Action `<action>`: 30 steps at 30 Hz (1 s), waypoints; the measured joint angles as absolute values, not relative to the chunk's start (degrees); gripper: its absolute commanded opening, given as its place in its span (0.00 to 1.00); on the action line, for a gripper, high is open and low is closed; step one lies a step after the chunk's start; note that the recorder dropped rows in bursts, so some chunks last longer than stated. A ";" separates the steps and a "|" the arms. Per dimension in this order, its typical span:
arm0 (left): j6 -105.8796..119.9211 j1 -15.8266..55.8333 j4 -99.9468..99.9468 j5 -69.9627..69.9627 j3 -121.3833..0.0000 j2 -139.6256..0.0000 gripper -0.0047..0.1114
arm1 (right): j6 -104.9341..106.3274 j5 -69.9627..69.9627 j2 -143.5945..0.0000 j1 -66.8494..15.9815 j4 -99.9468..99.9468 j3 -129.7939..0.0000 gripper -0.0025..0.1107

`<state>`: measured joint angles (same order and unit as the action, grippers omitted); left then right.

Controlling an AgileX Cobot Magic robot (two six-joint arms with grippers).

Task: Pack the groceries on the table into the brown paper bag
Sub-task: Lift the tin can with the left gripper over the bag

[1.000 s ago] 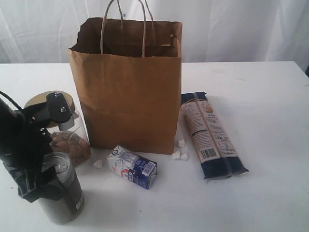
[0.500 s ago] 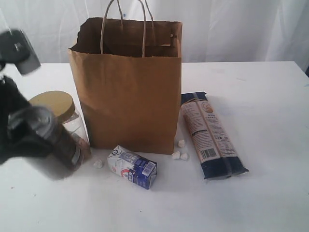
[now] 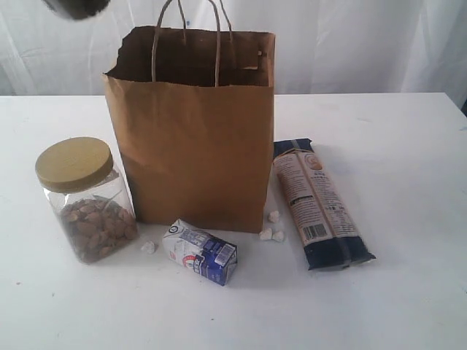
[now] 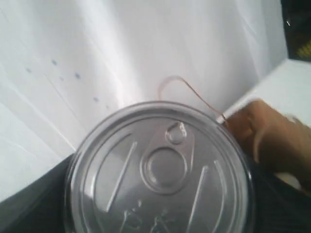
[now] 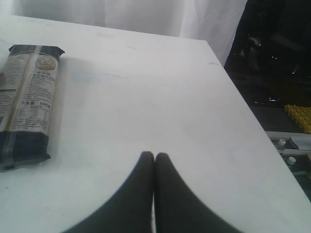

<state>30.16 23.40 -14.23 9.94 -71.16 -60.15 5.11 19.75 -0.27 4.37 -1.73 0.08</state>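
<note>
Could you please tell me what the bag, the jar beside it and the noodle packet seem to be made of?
Bag: matte brown kraft paper, by its creases and ragged rim. Jar: clear, probably plastic, possibly glass; its contents show through. Its lid: dull gold, metal or plastic. Noodle packet: likely thin plastic film, by its sheen and crimped ends.

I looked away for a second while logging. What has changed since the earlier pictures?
The left gripper has lifted the can off the table at front left, up to the exterior view's top edge, left of the bag. The jar it hid now shows fully. Jar, bag, carton, noodle packet and crumbs have not moved.
</note>
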 measured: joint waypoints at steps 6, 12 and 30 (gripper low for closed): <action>25.25 23.40 -16.37 1.40 -71.49 -61.80 0.04 | 5.11 19.75 -0.27 4.37 -1.73 0.08 0.02; 18.36 23.40 -19.96 1.20 -71.49 -67.66 0.04 | 5.11 19.75 -0.27 4.37 -1.73 0.08 0.02; 11.01 27.90 -19.44 -5.23 -71.49 -75.10 0.04 | 5.11 19.75 -0.27 4.37 -1.73 0.08 0.02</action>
<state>11.01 27.90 -19.44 -5.23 -71.49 -75.10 5.11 19.75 -0.27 4.37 -1.73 0.08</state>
